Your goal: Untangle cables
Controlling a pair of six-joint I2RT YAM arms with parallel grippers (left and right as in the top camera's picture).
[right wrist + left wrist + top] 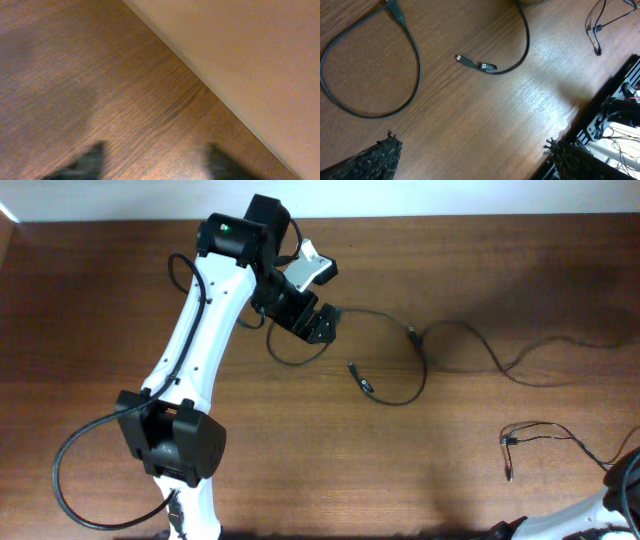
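Wooden table (300,470); the left arm's thick wire (62,470) loops near-left. Your left arm reaches far. The left gripper (318,325) is wide apart and empty over a loop of the cables (424,365), which run left-right mid-table. One plug (476,64) points far-left. A thin cable (545,427) lies near-right. The right gripper (155,165) is blurred, fingers apart, empty.

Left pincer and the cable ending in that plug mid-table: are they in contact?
Apart. The left wrist view shows the left pincer open and holding nothing. The cable and its plug lie beyond it, with bare table between.
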